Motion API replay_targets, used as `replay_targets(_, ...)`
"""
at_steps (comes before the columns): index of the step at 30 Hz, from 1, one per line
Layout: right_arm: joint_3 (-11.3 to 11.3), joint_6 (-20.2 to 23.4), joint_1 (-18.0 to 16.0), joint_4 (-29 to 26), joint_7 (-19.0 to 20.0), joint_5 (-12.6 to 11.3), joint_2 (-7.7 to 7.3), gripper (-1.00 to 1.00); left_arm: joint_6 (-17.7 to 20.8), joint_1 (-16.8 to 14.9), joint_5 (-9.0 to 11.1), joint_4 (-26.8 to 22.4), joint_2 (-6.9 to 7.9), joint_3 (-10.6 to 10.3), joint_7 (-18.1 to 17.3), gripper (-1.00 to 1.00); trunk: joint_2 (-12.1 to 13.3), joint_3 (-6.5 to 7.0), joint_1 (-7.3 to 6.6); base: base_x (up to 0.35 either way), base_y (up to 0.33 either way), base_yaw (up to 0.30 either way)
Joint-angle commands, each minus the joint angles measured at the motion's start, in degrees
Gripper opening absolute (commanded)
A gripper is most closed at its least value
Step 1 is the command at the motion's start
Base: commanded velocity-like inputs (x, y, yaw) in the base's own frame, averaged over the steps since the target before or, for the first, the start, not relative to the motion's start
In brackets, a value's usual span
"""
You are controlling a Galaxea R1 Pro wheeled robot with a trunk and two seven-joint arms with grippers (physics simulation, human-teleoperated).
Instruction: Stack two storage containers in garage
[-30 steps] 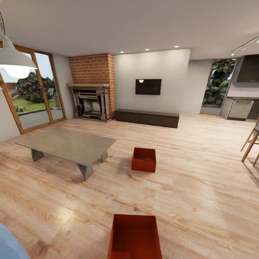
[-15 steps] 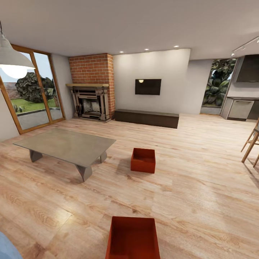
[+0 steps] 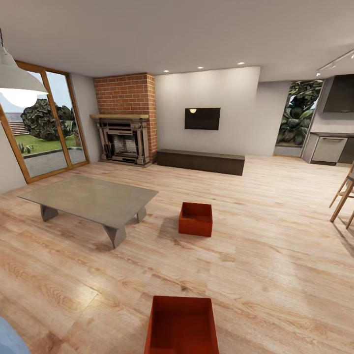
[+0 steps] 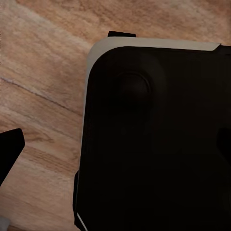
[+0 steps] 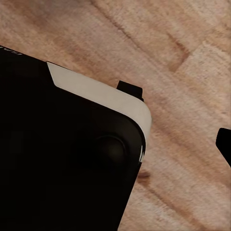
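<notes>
Two red-orange storage containers sit on the light wood-plank floor of the living room in the head view. The nearer container (image 3: 182, 327) lies right at the bottom edge, open side up and empty. The farther container (image 3: 195, 219) rests mid-floor, just right of the low grey table (image 3: 91, 196). In the left wrist view a dark fingertip (image 4: 9, 149) pokes in over the planks beside my black base (image 4: 154, 134). In the right wrist view a dark fingertip (image 5: 225, 142) shows at the edge, again beside the base (image 5: 62, 159). Nothing is held between the fingers that I can see.
A brick fireplace (image 3: 124, 140) and a long dark cabinet (image 3: 200, 161) line the far wall. Glass doors (image 3: 46, 123) stand at the left. Wooden chair legs (image 3: 344, 196) show at the right edge. Wide open floor lies between the two containers and to their right.
The whole head view shifted slightly between one second and half a second ago, so the camera moved. Since then the picture has stayed still. The containers have not moved.
</notes>
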Motion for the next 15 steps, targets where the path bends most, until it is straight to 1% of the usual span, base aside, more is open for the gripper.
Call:
replay_targets(1,0.36,-0.32,-0.06,0.15,0.33,-0.61,0.00,1.00,-0.12,-0.01,0.50,-0.01,-0.01,0.01,0.02,1.00,-0.03,-0.05,0.00,0.000,0.000,0.000)
replay_targets(15,0.36,-0.32,-0.06,0.15,0.33,-0.61,0.03,1.00,-0.13,-0.01,0.44,-0.01,-0.01,0.01,-0.03,1.00,-0.03,-0.05,0.00,0.000,0.000,0.000)
